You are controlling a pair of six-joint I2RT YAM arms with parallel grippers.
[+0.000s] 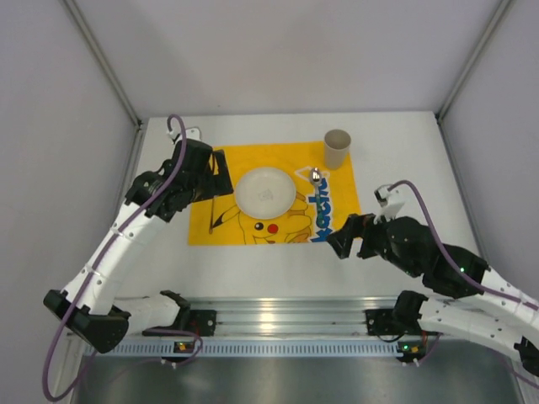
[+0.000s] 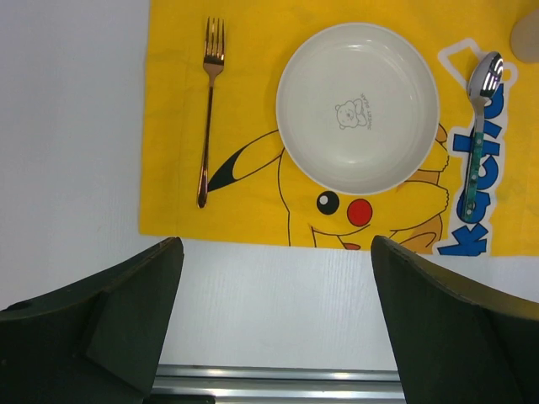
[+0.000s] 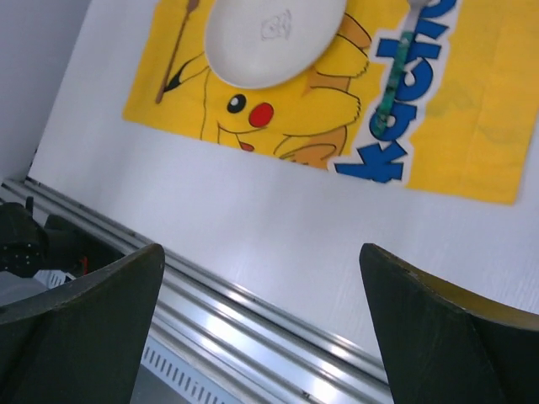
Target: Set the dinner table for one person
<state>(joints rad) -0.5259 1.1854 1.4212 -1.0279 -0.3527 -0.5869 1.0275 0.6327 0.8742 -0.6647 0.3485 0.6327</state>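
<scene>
The white dinner table (image 1: 278, 269) carries a yellow Pikachu mat (image 1: 337, 202). A white plate (image 1: 265, 191) sits at the mat's middle. A spoon (image 1: 315, 177) with a green handle lies to its right and a tan cup (image 1: 337, 148) stands at the mat's far right corner. In the left wrist view a copper fork (image 2: 207, 109) lies left of the plate (image 2: 358, 108), and the spoon (image 2: 478, 135) lies to its right. My left gripper (image 1: 222, 174) is open and empty over the mat's left edge. My right gripper (image 1: 344, 237) is open and empty above the mat's near right corner.
An aluminium rail (image 1: 278, 320) runs along the table's near edge and shows in the right wrist view (image 3: 253, 320). Grey walls enclose the table at the left, right and back. A small white bracket (image 1: 192, 133) sits on my left arm.
</scene>
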